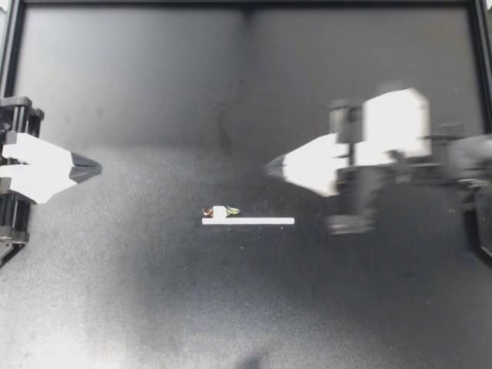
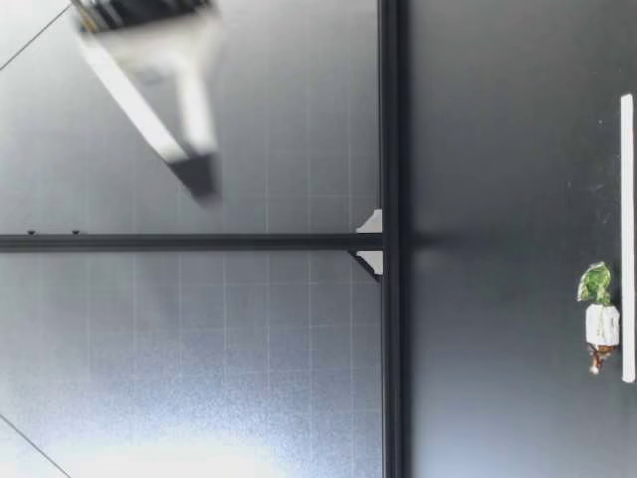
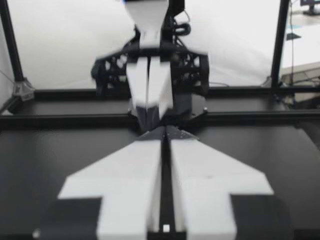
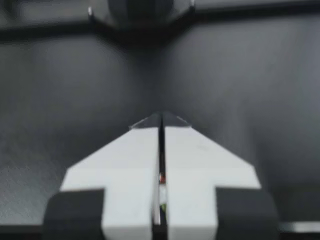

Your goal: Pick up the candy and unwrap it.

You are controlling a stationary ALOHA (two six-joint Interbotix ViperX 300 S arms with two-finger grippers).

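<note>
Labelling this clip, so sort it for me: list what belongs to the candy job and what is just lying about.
For the job:
candy, wrapped, lying on the table
left pincer, shut, empty
right pincer, shut, empty

Lying about:
white strip, flat beside the candy

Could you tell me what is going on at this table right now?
Two robot arms are meant to pick up and unwrap a candy, but neither touches it yet. The candy lies wrapped on the table, right beside a white strip. My left gripper is shut and empty near the table's left edge. My right gripper is also shut and empty, nearer the candy but apart from it.
</note>
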